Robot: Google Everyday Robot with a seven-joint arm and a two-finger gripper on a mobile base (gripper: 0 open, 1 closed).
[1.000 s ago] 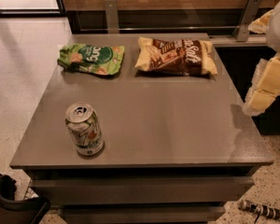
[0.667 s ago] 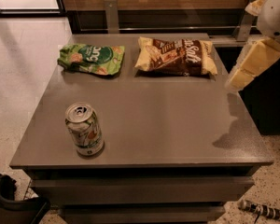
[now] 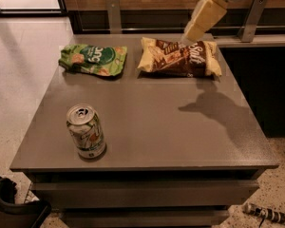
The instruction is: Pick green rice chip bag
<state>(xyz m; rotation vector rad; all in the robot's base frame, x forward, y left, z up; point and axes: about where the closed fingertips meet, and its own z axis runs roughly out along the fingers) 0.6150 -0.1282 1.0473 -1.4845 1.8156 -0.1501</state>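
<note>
Gripper (image 3: 194,30) hovered over brown bag (image 3: 179,57), grip state unclear; green bag (image 3: 92,60) lay well left, long axis sideways

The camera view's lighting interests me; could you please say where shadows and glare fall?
Camera view: the gripper, near the brown chip bag's far edge, casts a dark shadow on the table; the green rice chip bag lies unshadowed; glare whitens the top-left corner.
</note>
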